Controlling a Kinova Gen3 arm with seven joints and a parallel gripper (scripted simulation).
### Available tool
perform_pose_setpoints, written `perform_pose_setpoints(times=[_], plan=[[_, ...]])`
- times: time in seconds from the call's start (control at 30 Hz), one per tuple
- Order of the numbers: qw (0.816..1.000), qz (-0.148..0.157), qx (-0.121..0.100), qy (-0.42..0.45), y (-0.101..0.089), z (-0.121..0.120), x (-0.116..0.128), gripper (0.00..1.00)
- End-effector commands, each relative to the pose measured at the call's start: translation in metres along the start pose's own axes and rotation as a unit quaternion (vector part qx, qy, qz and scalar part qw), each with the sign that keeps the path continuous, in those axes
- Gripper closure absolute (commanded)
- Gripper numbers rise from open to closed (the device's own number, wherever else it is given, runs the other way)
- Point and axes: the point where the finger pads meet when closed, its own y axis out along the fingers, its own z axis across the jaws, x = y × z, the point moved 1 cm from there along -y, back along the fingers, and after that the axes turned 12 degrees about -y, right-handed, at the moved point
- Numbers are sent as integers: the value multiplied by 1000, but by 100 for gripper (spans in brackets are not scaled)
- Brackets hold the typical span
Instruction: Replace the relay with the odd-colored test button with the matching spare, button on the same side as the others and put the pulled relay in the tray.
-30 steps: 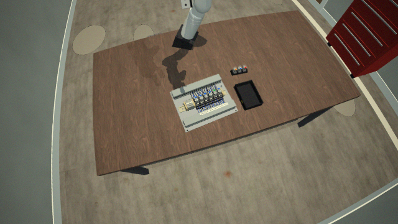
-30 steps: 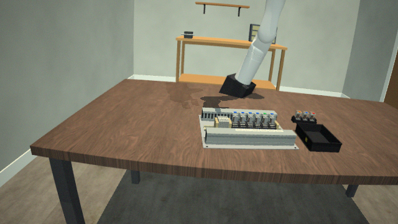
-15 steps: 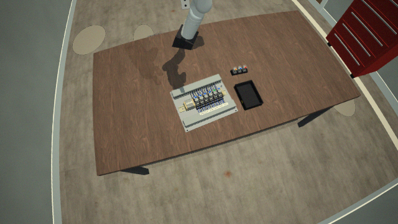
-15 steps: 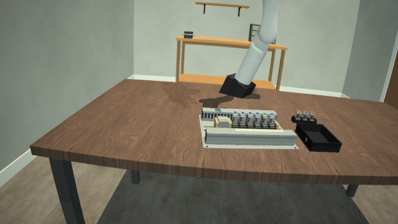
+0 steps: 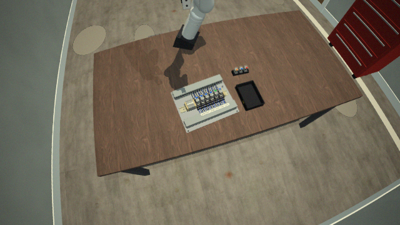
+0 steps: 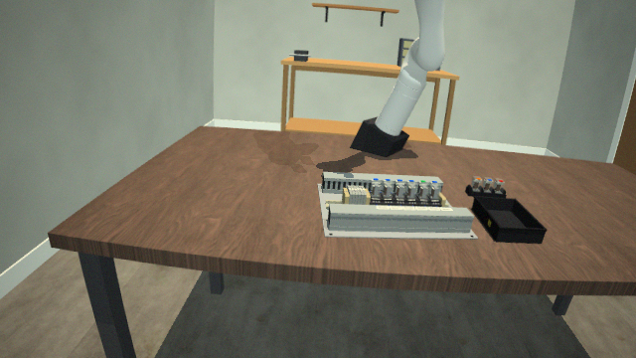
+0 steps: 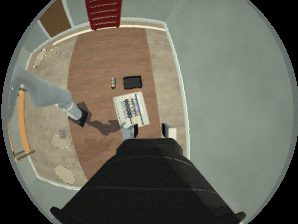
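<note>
Your gripper [image 7: 149,132] hangs high above the table [image 5: 131,131], fingers spread wide with nothing between them. The panel [image 5: 187,120] lies far below it, nearly straight down. On it the relay row [image 5: 210,97] runs left to right across the exterior view, and the odd relay, the green-button relay [image 6: 423,189], stands second from the row's tray-side end. The spares [image 6: 488,185] and the tray [image 6: 533,230] sit just beyond that end. The arm [image 6: 404,99] rises steeply from its base [image 6: 365,144] behind the panel, so the coming move is probably a long descent.
</note>
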Motion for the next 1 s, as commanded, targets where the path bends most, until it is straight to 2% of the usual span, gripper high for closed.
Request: perform_pose_setpoints(times=[0.0, 0.1, 0.13, 0.6, 0.67, 0.7, 0.97], plan=[[999, 22, -15, -28, 10, 16, -6, 0], [999, 23, -21, -33, 11, 17, -6, 0], [1000, 7, -18, -21, 2, 6, -2, 0], [991, 36, -98, -86, 14, 22, -8, 0], [991, 36, -98, -86, 14, 22, -8, 0], [996, -4, -30, -81, 12, 17, -6, 0], [991, 23, -83, -98, 12, 19, -7, 0]])
